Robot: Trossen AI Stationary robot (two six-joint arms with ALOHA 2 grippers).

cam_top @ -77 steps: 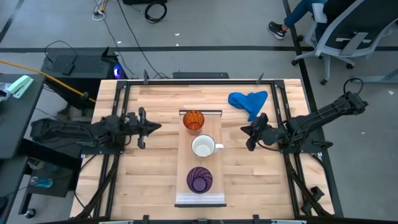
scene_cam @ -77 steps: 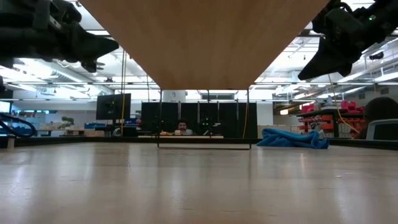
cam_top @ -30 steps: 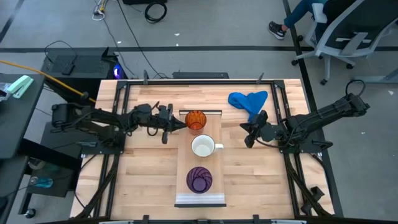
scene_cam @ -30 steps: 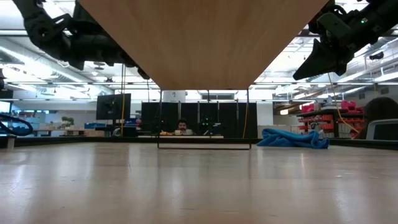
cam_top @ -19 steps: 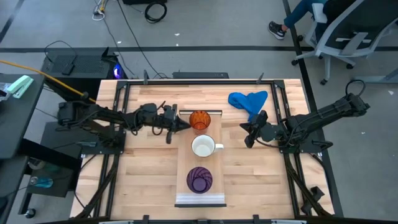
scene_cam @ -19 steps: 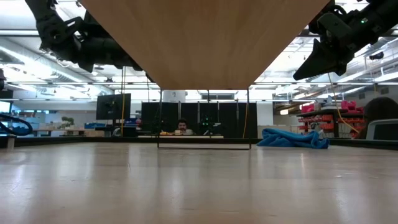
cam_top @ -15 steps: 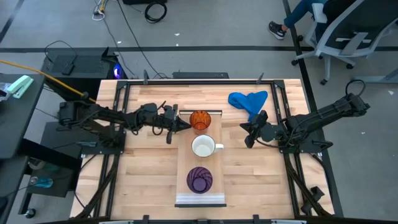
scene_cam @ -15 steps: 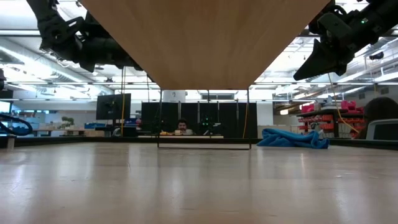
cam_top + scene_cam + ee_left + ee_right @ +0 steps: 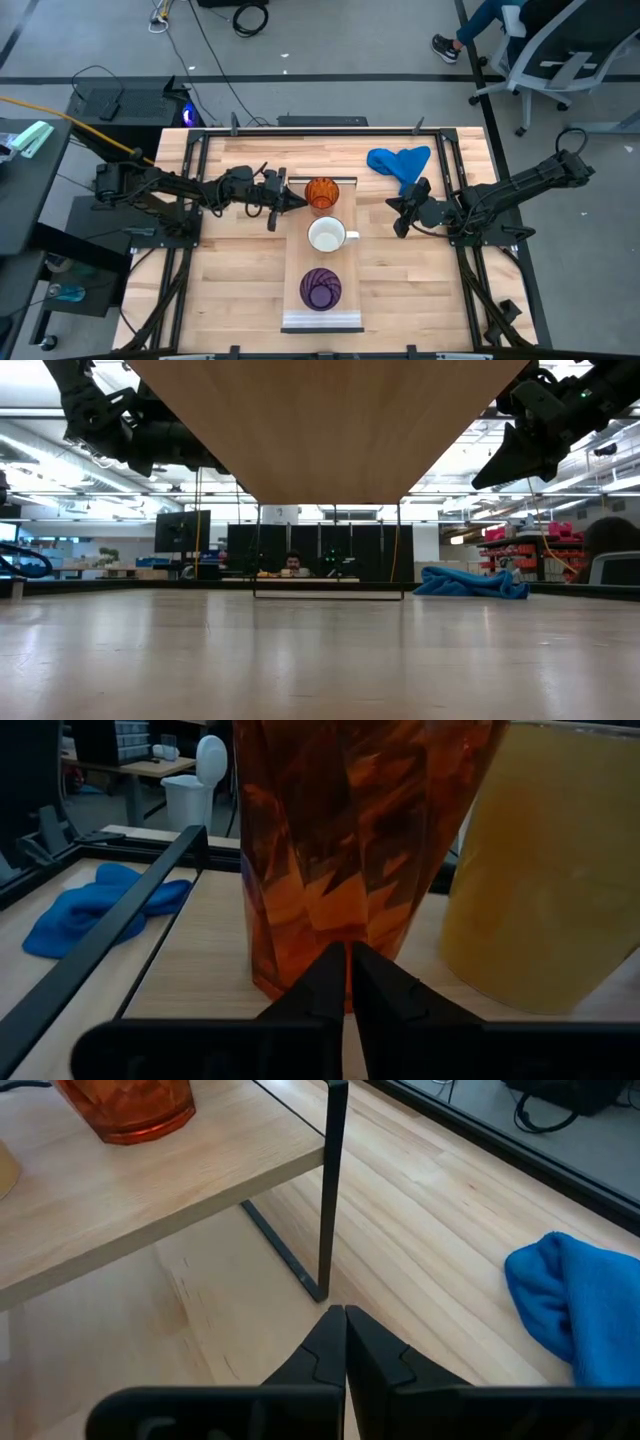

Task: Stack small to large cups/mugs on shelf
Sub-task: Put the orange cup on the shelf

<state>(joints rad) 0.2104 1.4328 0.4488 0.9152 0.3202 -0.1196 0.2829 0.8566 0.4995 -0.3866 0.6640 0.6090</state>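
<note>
While hidden from below, the left tool [image 9: 348, 970], closed, touches the orange cup [image 9: 360, 840].

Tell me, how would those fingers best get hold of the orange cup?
Probably around its ribbed wall, coming level from the left arm's side. The orange cup stands upright on the shelf, the white mug sits close beside it, and the left gripper, fingers together, would need opening first.

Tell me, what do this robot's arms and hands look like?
Both arms are dark, nearly black, jointed linkages. Each ends in a hand with two slim, tapering dark fingers: the left hand and the right hand. No markings are readable.
</note>
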